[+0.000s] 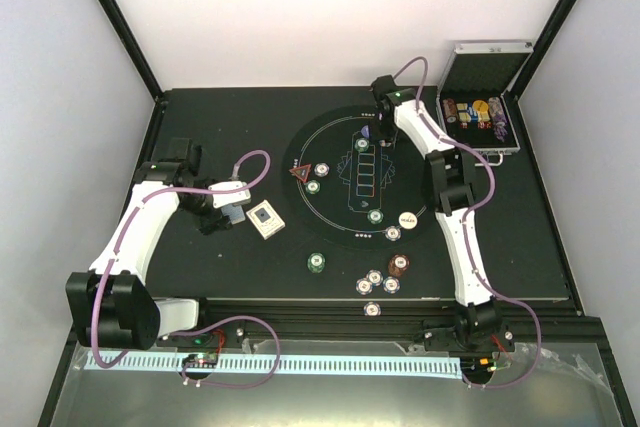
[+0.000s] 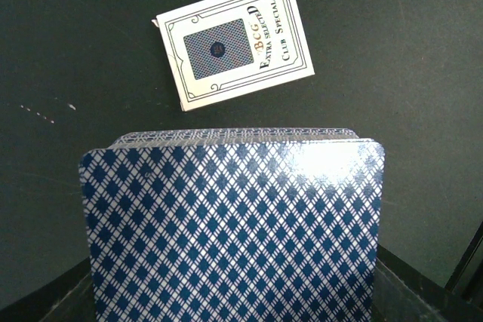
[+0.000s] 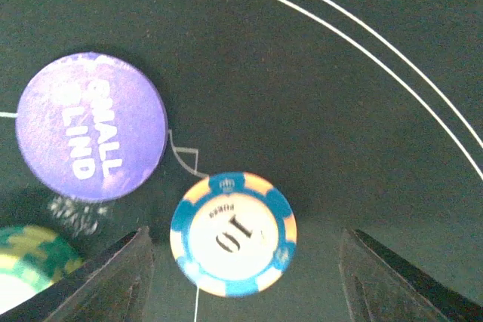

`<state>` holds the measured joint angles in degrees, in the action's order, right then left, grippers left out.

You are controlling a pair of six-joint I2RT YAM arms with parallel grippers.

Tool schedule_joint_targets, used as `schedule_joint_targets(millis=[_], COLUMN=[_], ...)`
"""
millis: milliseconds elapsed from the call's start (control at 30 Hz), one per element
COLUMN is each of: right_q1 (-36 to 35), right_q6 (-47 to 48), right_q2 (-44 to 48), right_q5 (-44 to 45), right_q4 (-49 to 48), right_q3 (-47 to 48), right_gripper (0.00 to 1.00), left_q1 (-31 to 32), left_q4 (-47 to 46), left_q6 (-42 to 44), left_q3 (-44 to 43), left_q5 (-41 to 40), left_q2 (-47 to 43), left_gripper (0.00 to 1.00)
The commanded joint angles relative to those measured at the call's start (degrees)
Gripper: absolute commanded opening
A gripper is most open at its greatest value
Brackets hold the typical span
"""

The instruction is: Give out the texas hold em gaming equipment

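The left gripper (image 1: 225, 212) clamps the deck of cards (image 2: 234, 224) left of the poker mat (image 1: 335, 215), probably ready for dealing; the right gripper (image 3: 245, 262) stands wide at the mat's far edge. The blue 10 chip (image 3: 232, 233) lies free between its jaws, seemingly as the bet beside the small blind button (image 3: 90, 126).

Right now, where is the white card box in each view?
Top external: card box left of the mat, just right of the deck.
Left wrist: box upper middle, lying flat beyond the deck.
Right wrist: not in it.
Shared landmark: the deck, next to the box in both.
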<state>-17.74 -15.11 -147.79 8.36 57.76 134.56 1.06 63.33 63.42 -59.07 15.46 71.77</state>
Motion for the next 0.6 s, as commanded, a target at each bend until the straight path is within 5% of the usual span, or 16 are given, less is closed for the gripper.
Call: schedule_joint_targets(millis=[0, 333, 567], right_q1=[-0.13, -17.21, -35.26], right_q6=[-0.13, -5.69, -19.13], right_q2=[9.99, 50.13, 63.67], right_q5=[-0.52, 7.18, 5.87], right_q4=[3.53, -5.25, -4.07], right_q3=[-1.68, -50.13, -68.68], right_gripper=[0.70, 0.71, 0.66], left_q1=[-0.44, -0.39, -0.44], left_q4=[0.10, -0.33, -0.30], left_q6=[0.23, 0.28, 0.74], left_q3=[-1.76, -1.19, -1.22], left_q5=[0.14, 0.81, 0.62], left_q2=[0.74, -0.13, -0.31], left_gripper=[0.02, 0.02, 0.01])
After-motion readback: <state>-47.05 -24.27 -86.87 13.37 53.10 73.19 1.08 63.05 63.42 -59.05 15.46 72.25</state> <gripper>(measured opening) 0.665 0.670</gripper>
